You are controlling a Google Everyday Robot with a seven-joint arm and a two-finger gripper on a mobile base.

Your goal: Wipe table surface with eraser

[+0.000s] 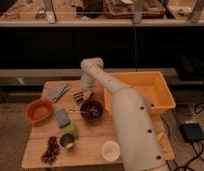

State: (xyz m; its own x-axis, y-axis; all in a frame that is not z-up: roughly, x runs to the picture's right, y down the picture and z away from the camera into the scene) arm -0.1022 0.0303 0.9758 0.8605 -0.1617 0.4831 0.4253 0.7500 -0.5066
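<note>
Tan, grained table surface; dark pale-striped eraser beside gripper at white arm tip, far side; orange bowl, yellow-orange bin, blue-grey sponge.

A dark bowl is taken as landmark. Just right of it, a yellow-orange plastic bin is seen. To its left, an orange-red bowl and a blue-grey sponge are placed; behind-left, a blue-grey cloth. Nearer the camera, a white cup, a greenish cup and a dark bunch resembling grapes are set.
</note>
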